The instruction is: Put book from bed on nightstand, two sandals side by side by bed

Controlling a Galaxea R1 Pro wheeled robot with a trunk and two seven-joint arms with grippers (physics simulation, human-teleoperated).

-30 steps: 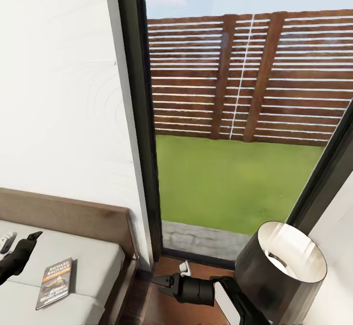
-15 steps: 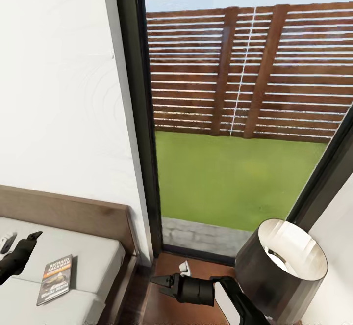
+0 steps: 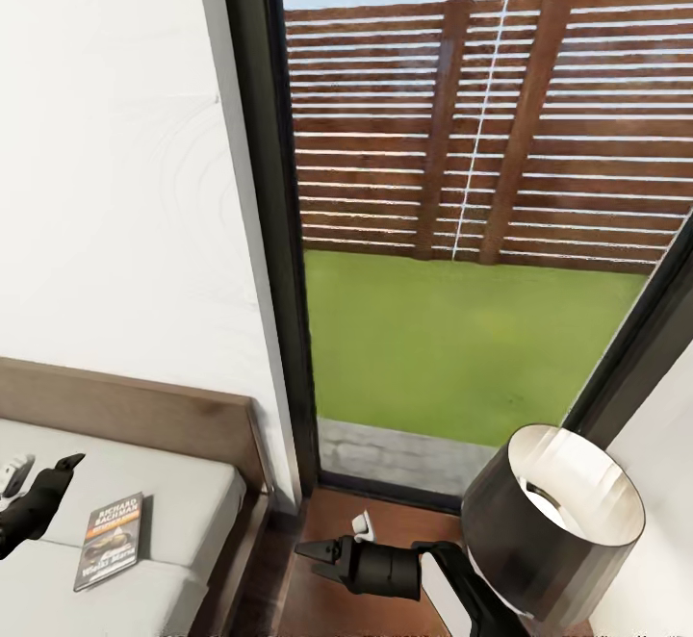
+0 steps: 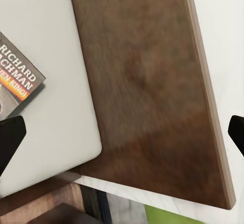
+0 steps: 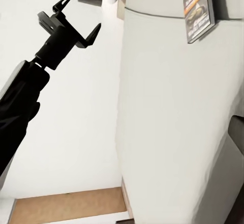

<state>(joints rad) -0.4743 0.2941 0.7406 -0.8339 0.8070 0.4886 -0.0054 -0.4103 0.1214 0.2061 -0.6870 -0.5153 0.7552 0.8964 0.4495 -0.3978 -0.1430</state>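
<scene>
Head view: the book [image 3: 109, 540] lies flat on the bed [image 3: 183, 497], just beyond the left gripper [image 3: 60, 469], which should settle squarely over it. Left wrist view: fingertips [image 4: 11, 135] spread wide, book off to one side. Right wrist view: right gripper's spread cannot be told.
</scene>
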